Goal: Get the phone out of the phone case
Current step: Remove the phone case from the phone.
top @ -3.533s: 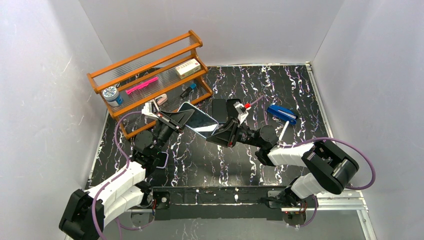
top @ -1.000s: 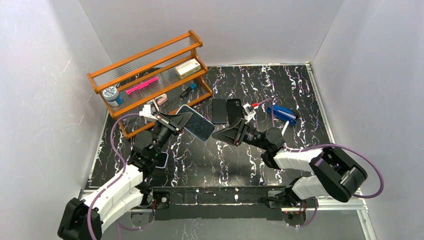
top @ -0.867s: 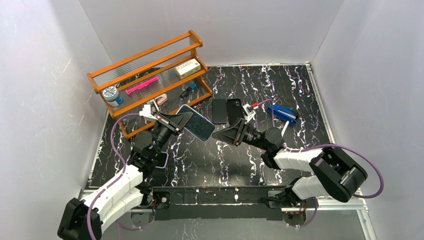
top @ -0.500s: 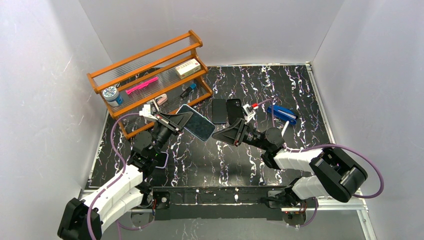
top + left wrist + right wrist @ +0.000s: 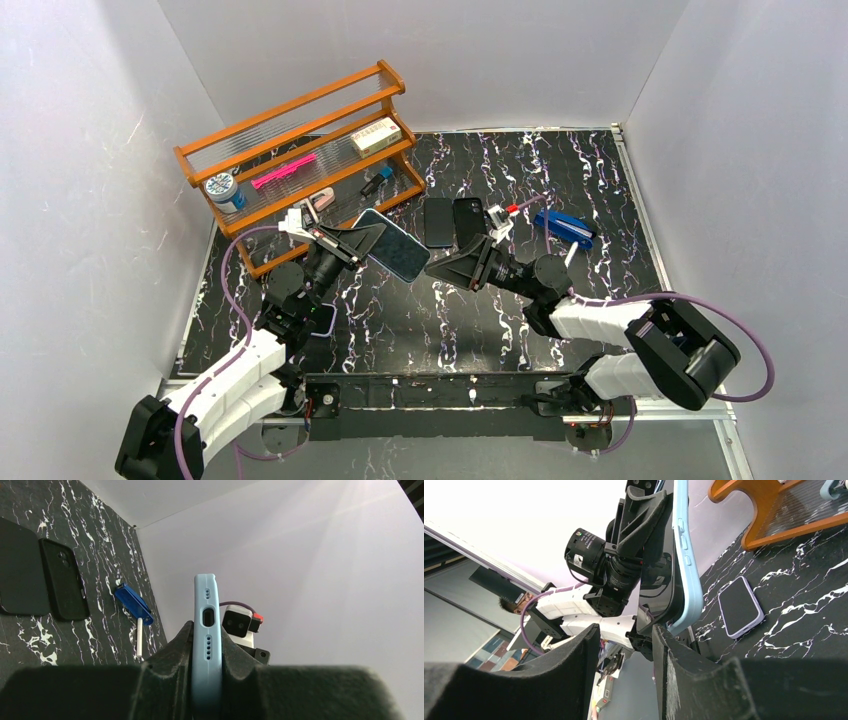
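While the left gripper (image 5: 206,639) clamps the smooth, round-cornered pale-blue phone case (image 5: 206,605), glossy dark phone (image 5: 658,587) inside, the right gripper (image 5: 625,630) gapes empty beside it

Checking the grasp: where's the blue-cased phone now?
The phone is left of centre in the top view, clamped in the left gripper, near the wooden rack.

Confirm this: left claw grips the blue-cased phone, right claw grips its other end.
Wrong about the right claw: it is open, short of the blue-cased phone, as the top external view shows. The left claw does grip it.
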`<state>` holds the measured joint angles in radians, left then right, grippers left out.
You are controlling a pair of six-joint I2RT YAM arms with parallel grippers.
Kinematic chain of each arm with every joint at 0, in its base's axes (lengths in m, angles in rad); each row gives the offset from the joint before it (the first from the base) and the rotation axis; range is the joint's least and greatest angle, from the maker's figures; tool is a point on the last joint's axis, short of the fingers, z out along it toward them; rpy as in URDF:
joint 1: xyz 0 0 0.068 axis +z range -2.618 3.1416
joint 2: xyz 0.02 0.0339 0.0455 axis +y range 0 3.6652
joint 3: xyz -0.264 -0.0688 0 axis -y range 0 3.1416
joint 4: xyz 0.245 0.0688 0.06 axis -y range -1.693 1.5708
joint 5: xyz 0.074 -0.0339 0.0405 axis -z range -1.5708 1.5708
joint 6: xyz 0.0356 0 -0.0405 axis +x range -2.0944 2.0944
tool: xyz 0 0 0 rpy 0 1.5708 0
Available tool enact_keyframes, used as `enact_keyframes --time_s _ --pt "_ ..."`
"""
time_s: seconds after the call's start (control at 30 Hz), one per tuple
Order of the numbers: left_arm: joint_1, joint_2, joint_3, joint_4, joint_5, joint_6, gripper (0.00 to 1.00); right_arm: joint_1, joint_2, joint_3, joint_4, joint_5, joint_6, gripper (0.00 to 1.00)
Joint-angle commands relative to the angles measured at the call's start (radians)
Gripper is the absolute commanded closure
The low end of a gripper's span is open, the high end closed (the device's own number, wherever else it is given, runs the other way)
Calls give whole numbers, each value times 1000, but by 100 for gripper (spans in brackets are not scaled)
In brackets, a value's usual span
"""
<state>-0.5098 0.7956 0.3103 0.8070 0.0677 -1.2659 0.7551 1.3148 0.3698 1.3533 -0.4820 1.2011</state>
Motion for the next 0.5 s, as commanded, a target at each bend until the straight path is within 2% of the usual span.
enact_keyframes --time_s 0.0,0.47 --pt "-5 -15 42 85 7 -6 100 4 10 32 46 -4 -1 50" --pt "-18 17 48 156 66 -61 100 4 98 65 137 -5 46 51"
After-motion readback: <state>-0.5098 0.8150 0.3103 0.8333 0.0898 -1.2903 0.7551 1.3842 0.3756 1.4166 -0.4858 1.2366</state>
